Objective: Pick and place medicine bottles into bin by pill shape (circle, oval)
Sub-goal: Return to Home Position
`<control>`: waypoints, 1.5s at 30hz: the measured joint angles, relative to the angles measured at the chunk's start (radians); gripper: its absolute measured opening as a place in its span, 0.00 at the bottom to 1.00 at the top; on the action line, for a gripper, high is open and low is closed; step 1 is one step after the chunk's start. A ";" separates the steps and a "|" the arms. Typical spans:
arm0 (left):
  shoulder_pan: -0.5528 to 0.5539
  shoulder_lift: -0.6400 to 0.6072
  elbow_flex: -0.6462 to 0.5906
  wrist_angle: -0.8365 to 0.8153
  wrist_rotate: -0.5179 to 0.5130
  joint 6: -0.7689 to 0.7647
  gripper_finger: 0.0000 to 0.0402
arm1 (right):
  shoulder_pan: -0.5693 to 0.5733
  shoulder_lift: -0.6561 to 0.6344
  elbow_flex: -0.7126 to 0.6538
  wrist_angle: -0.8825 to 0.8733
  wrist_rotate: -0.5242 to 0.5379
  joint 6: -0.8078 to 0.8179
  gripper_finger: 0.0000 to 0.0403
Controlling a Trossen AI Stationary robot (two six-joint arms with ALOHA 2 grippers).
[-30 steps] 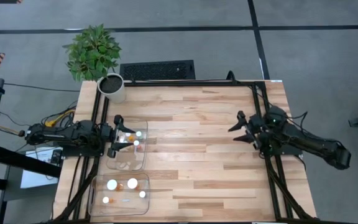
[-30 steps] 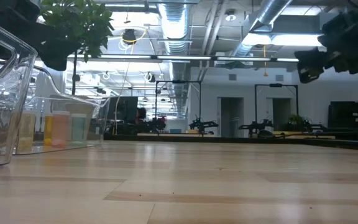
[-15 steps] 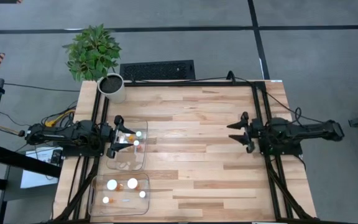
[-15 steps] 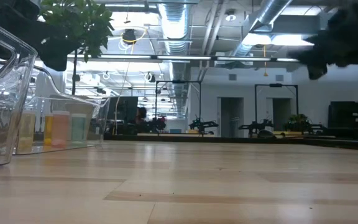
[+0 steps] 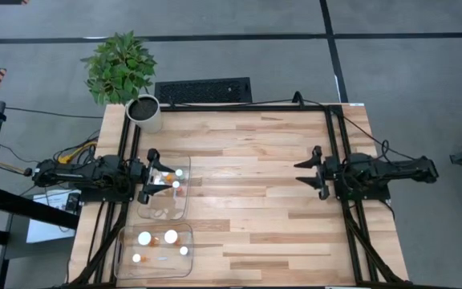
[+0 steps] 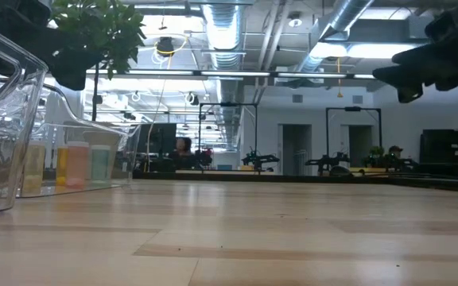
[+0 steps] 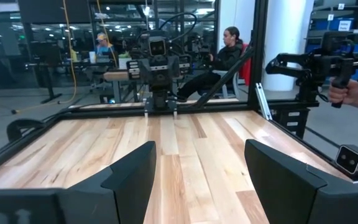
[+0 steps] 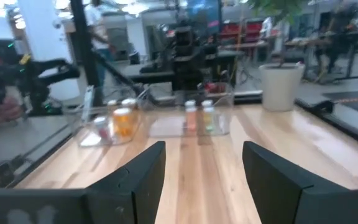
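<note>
Medicine bottles (image 5: 171, 236) in two clear bins (image 5: 160, 270), left tool (image 5: 149, 174) over one

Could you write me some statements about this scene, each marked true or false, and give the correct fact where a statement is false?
1. The potted plant stands at a corner of the table. True.
2. Both transparent bins, the bin nearer the plant and the other bin, stand on the left arm's side. True.
3. The right gripper holds a bottle. False: its jaws are open and empty, above bare wood.
4. Some bottles lie loose between the arms. False: all the medicine bottles in view are inside the bins.
5. In the high view, the left gripper shows over the bin nearer the plant. True.
</note>
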 joint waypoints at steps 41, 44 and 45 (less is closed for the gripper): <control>0.000 0.000 0.000 -0.001 -0.010 -0.064 0.60 | 0.000 0.002 0.000 0.001 -0.022 0.007 0.56; 0.000 0.000 0.000 -0.001 -0.010 -0.064 0.60 | 0.000 0.002 0.000 0.001 -0.022 0.007 0.56; 0.000 0.000 0.000 -0.001 -0.010 -0.064 0.60 | 0.000 0.002 0.000 0.001 -0.022 0.007 0.56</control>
